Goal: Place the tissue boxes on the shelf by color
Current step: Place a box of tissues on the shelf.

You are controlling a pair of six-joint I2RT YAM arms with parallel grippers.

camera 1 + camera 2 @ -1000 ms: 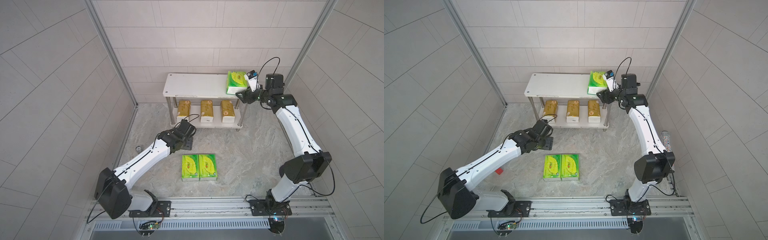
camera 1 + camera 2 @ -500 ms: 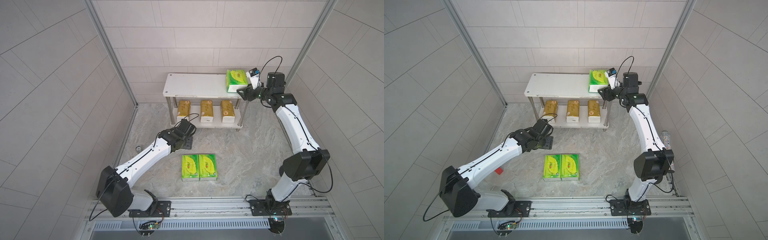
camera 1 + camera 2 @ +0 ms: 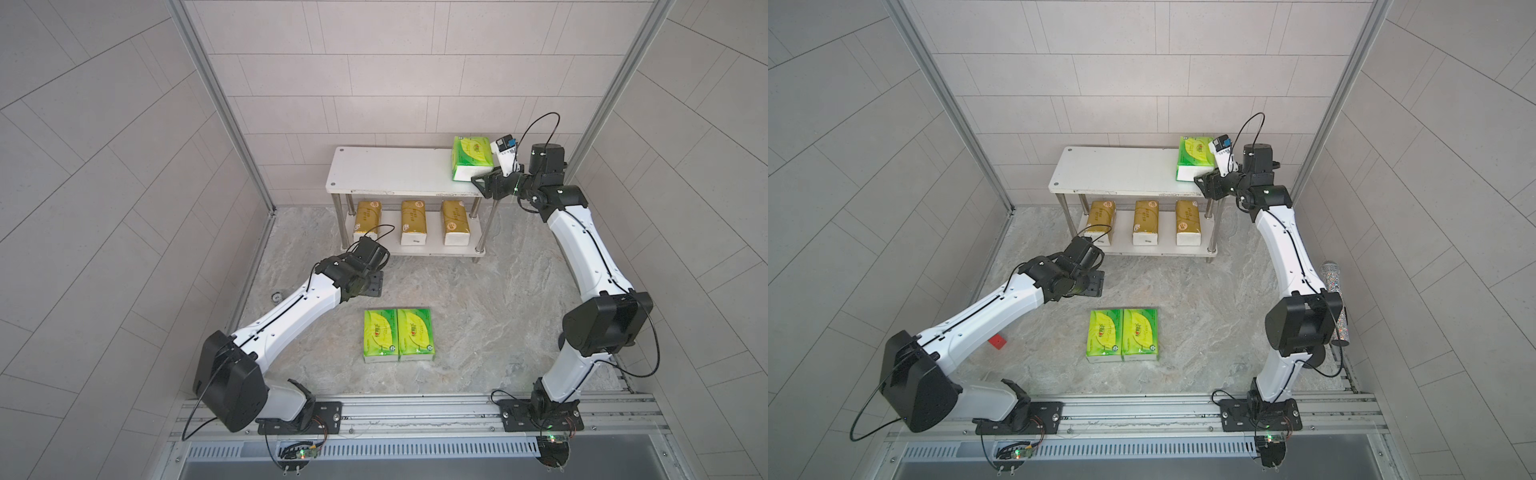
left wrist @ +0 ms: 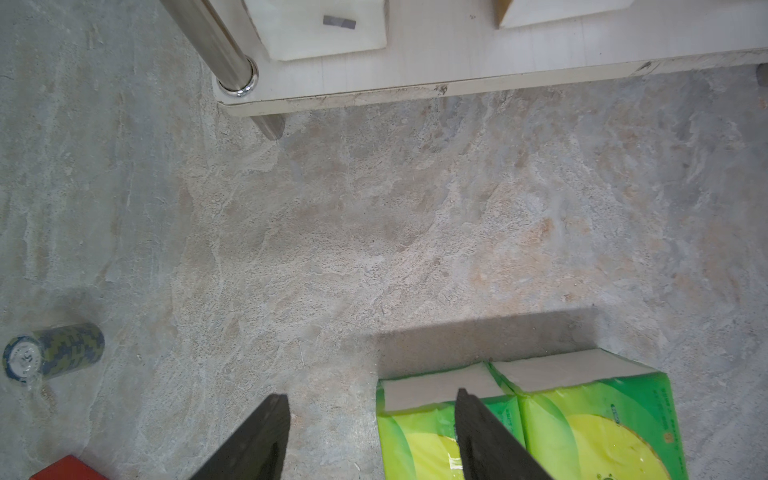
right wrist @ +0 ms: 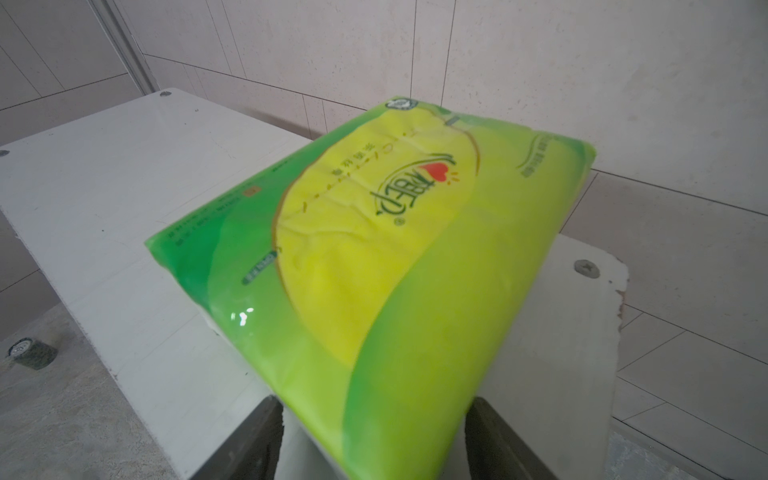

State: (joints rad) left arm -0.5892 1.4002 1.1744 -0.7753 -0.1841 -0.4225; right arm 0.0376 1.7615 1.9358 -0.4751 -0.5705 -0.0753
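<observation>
Since the lower board (image 3: 434, 245) of the shelf (image 3: 374, 189) is filled by three gold-brown tissue packs (image 3: 414, 220), the top board (image 3: 390, 168) is judged to be reserved for green. Item 1: green tissue pack (image 3: 473, 156), positioned over the top board's right end, its near right corner clamped by the right gripper (image 5: 370, 409); release is judged pending. Items 2–3: two green tissue packs (image 3: 399, 334), laid side by side, touching, on the tabletop (image 3: 478, 299). Left gripper (image 4: 372, 397): held moderately apart, empty, poised near them, presumably for the next pick.

both top views look down from high; both wrist views closely share the shelf (image 3: 390, 170).
</observation>
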